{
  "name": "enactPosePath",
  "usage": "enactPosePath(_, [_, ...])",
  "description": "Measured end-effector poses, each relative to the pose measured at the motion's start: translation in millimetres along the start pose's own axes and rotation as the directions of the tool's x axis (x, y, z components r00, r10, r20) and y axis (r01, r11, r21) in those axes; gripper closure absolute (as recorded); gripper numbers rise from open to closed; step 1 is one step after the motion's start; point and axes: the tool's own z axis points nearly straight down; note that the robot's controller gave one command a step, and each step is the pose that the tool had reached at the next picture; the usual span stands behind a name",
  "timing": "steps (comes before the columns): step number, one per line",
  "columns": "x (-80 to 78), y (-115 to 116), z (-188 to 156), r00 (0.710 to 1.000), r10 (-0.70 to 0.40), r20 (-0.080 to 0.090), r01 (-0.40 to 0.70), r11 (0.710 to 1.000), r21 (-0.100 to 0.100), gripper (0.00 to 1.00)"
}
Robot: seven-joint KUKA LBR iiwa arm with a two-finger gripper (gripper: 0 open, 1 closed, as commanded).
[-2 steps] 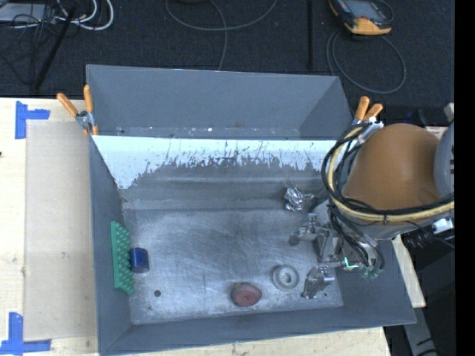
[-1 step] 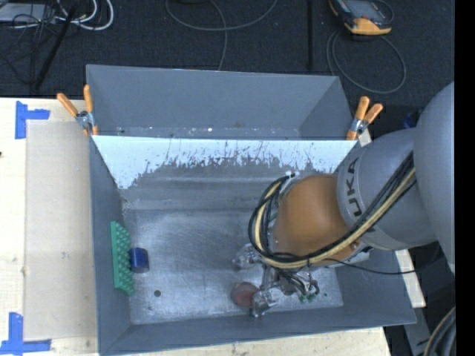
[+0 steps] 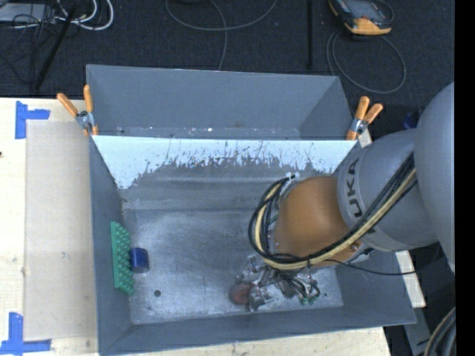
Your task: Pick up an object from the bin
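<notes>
Near edge first: gripper [image 3: 276,288] is down at the floor of the grey metal bin [image 3: 223,117], front-right area, close to the near wall. Can't tell if the hand is open or closed, since the mechanism is a dark tangle under the wrist. Just left of it, touching or nearly so (can't separate them), a small dull brown-pink rounded lump [image 3: 240,294] lies on the floor. It's the obj nearest the gripper, but I don't see it clamped. On the gripper's other side is a small green-and-white bit [image 3: 312,297], can't ID it. Further left in the same strip, a tiny dark speck [image 3: 157,294], well apart. Moving back: flat green studded plastic plate [image 3: 121,259] lies along the left wall, long side front-to-back, w/ a small blue plastic block [image 3: 139,259] just beside it, touching or v. close. Above the gripper, orange rounded wrist cover [image 3: 308,213] w/ black and yellow cable loops [image 3: 261,221] round it, then grey arm [image 3: 401,184] coming in from the right. Far wall shows dark streaks.
</notes>
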Motion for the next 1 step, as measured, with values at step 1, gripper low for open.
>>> enactPosePath(1, [3.1,-4.6,-166.6,0.987,-0.163,-0.001,0.163,0.987,0.000,1.00])
